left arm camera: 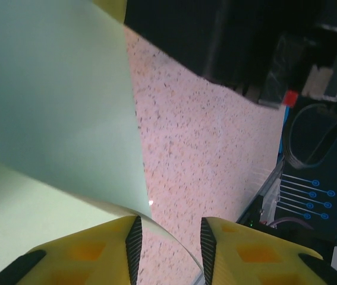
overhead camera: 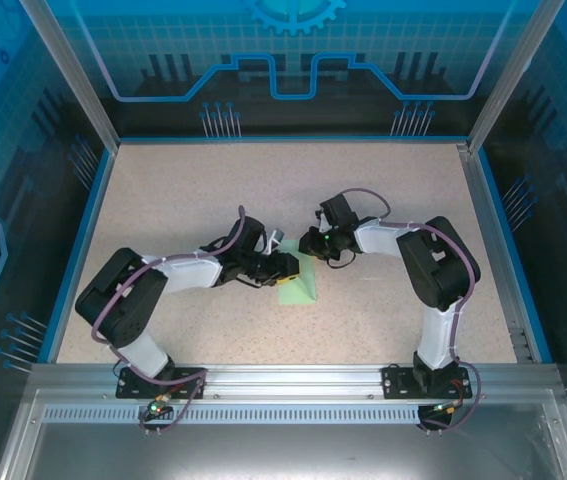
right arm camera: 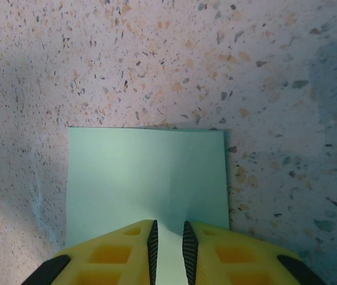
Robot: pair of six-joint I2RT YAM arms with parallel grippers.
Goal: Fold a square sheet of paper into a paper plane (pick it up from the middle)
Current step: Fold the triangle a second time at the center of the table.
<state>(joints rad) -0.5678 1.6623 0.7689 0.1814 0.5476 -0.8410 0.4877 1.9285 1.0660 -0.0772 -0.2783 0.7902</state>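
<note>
Paper folding on a speckled table [overhead camera: 213, 190]: 2 robot arms meet mid-table over the square sheet of paper [overhead camera: 298, 290], which is pale mint green and plain.

From the left wrist, 1 part of the sheet stands up in a smooth curve while the rest lies flat beneath it. The left gripper [left arm camera: 168, 240] has its yellow fingers apart, with bare table showing in the gap. A curved edge of the sheet crosses low through that gap, and nothing looks clamped.

From the right wrist, the right gripper [right arm camera: 168, 240] sits at the near edge of the flat part. Its fingers are almost together, leaving a thin slit with green showing inside. I cannot tell whether they pinch the paper or only press on it.

This looks like an early fold, with 1 side being rolled over and no dart shape formed yet. To do it well, the right gripper should keep the flat part from sliding. The left should carry the raised part over low and slowly, lining up the edges before any crease is pressed. Thin paper like this will probably spring back or buckle if let go too soon.
</note>
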